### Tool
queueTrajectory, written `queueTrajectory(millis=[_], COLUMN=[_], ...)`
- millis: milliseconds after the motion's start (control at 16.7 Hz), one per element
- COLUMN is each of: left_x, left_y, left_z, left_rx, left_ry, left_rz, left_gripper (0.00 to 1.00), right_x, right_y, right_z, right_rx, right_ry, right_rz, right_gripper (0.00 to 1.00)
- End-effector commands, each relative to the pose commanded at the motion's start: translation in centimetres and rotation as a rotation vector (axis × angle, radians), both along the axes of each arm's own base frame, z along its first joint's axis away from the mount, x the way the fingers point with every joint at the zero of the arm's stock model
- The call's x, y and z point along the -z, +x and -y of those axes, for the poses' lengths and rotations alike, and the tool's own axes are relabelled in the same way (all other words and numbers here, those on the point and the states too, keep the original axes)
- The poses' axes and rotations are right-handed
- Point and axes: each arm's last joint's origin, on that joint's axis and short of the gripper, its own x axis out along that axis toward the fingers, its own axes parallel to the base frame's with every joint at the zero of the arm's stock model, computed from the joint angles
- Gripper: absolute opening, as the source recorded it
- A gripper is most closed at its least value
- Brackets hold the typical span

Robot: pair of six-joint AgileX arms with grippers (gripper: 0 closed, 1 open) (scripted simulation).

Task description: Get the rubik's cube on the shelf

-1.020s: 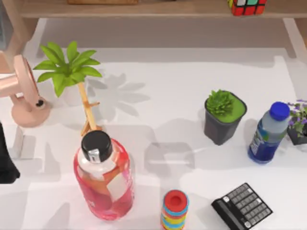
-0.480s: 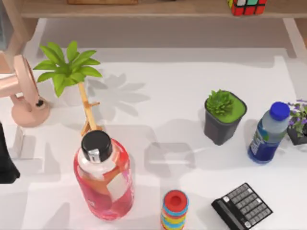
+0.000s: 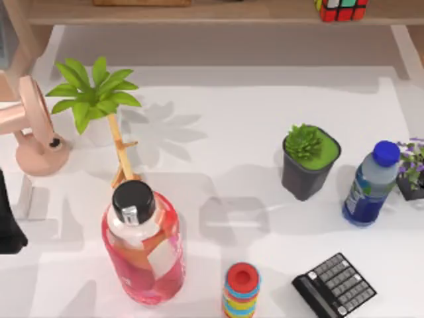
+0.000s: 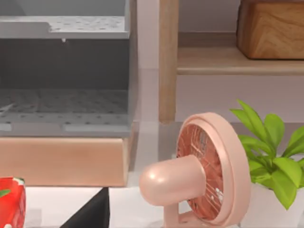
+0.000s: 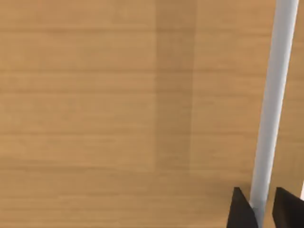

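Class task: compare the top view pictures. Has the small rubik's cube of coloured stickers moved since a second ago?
No. The small rubik's cube of coloured stickers sits at the same spot on the long tan wooden shelf, up-right of the dark plant pot.

Two bottles [image 3: 142, 242], three plants [image 3: 309, 161]

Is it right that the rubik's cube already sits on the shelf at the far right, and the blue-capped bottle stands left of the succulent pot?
Partly. The rubik's cube is on the shelf, but the top view shows the blue-capped bottle right of the succulent pot, not left.
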Motion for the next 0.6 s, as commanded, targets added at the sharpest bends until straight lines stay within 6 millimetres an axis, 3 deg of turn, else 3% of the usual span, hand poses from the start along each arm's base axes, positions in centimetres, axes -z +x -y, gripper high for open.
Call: queueTrajectory(millis=[600], left_x=[0.0], left_y=[0.0], left_z=[0.0], left_rx=[0.0], left_ry=[0.0], left_rz=[0.0], left_gripper=[1.0], right_x=[0.12], right_y=[0.04], right_z=[0.03], right_rx=[0.002], right_ry=[0.006], right_rz=[-0.005], right_gripper=[0.0])
